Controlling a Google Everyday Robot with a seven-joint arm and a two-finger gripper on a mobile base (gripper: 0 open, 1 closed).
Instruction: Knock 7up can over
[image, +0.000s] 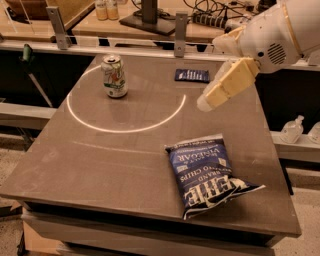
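Note:
The 7up can (114, 76) stands upright on the grey table (100, 160) at the back left, inside a bright ring of light. Its label is white and green with a red mark, and the silver top shows. My gripper (207, 101) hangs over the table's right middle, pointing down and to the left, well to the right of the can and apart from it. The white arm comes in from the upper right.
A blue chip bag (205, 172) lies at the front right of the table. A small dark blue flat packet (192, 75) lies at the back, right of the can. Metal posts (181, 27) and a rail run along the far edge. Clear bottles (292, 130) stand on a shelf off the right.

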